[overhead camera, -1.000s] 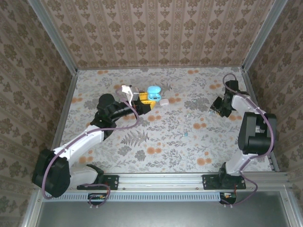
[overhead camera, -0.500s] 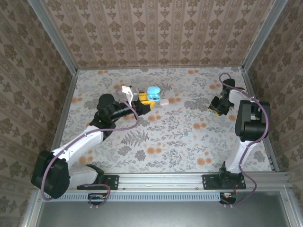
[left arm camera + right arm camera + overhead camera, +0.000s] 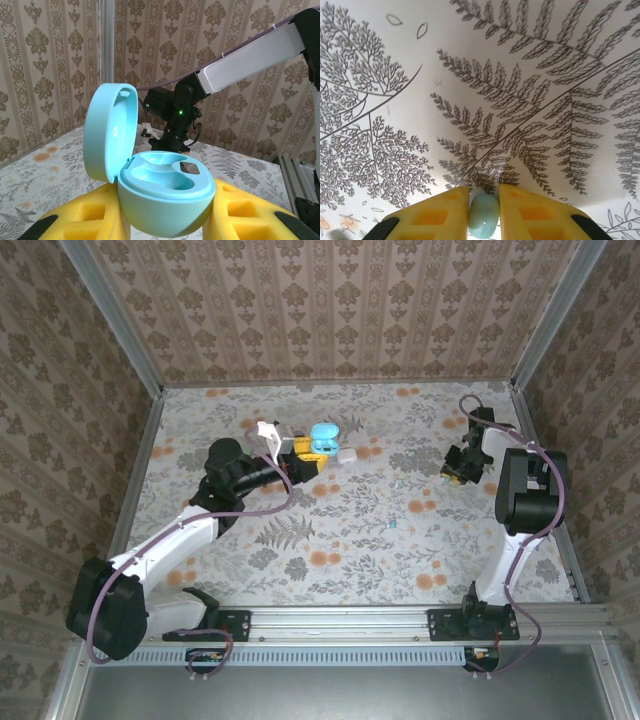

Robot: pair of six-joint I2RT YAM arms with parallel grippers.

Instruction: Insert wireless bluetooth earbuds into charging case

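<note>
The pale teal charging case (image 3: 150,210) stands upright with its lid swung open to the left and both inner wells empty. My left gripper (image 3: 166,197) is shut on its body with yellow fingers on either side. From above, the case (image 3: 322,436) sits at the back middle of the table in the left gripper (image 3: 306,456). At the far right, my right gripper (image 3: 453,468) points down at the table. Its yellow fingers are shut on a small pale teal earbud (image 3: 484,215), and the right gripper (image 3: 484,200) is just above the fern-patterned cloth.
A small whitish pebble-shaped case (image 3: 346,454) lies just right of the teal case. A white piece (image 3: 267,430) sits to its left. A tiny teal speck (image 3: 392,524) lies mid-table, too small to identify. Wallpapered walls enclose the table on three sides.
The right gripper's jaws have closed onto the earbud. The right arm has lowered its gripper toward the table. The left arm and case have not moved.
</note>
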